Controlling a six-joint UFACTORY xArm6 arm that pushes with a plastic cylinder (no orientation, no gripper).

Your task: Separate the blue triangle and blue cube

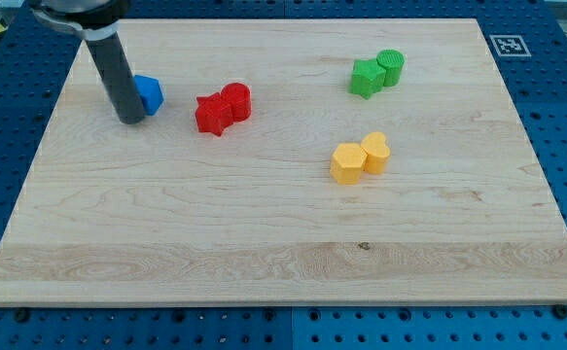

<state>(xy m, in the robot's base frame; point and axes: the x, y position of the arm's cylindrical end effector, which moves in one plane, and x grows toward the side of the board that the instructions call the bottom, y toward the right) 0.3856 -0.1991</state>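
Here my tip (132, 119) rests on the board (264, 243) near its top-left corner, at the lower end of the dark rod. There is nothing to open or clench: the rod is a plain stick and it holds nothing. Just to the tip's right, touching the rod or very nearly so, sits a blue block (149, 93). The rod covers its left part, so its shape cannot be told, and only this one blue piece shows; whether a second blue block hides behind the rod cannot be told either.

Farther to the tip's right, near but apart from the blue block, lie two red blocks pressed together: a red star (212, 115) and a red cylinder (236, 100) on its upper right side.

Well away to the tip's right, toward the view's top, a green star (366, 78) touches a green cylinder (391, 67).

Below that pair, right of and lower than the tip, a yellow hexagon (346, 163) touches a yellow heart (374, 153).
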